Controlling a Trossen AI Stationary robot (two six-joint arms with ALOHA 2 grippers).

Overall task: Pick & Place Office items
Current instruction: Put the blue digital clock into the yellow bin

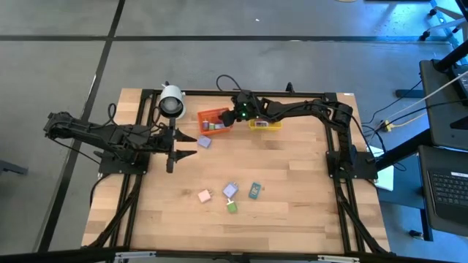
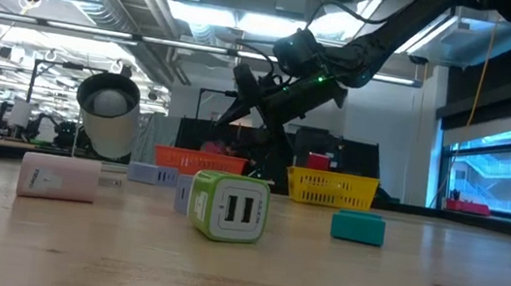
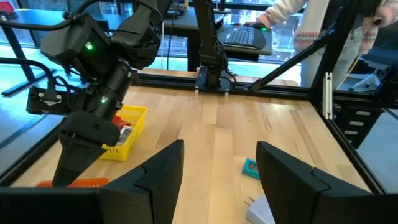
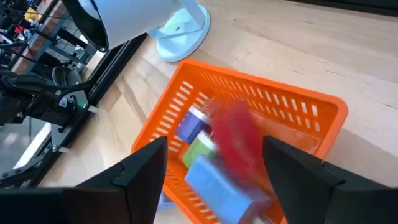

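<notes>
While no brand, label or lettering can be read on any item, the right hand (image 1: 232, 117) hangs over the orange mesh bin (image 4: 298, 106) at the far edge of the wooden tabletop (image 1: 292, 168), its two fingers (image 4: 146, 165) spread apart with nothing gripped between them. Directly below those fingers, inside the bin, lie a blurred red block (image 4: 239, 140), a lilac block (image 4: 189, 127), a green block (image 4: 198, 152) and a blue block (image 4: 214, 183). Just beside the same hand, the yellow mesh bin (image 1: 265, 124) holds a red item (image 2: 318, 161), with another small piece in it too unclear to make out. The left hand (image 1: 174, 145) waits above the tabletop, its fingers (image 3: 155, 177) parted and empty, near a lilac block on the table (image 1: 204, 142) and a white cylindrical device (image 1: 172, 100) on a round base. Well apart from both hands, toward the near edge, a loose group rests on the bare wood: a pink block (image 1: 205, 195), a lilac cube (image 1: 230, 191), a teal block (image 1: 254, 191) and a green-edged white cube (image 2: 226, 206) showing two slots on its face. A person's sleeve (image 3: 283, 12) shows beyond the table.
</notes>
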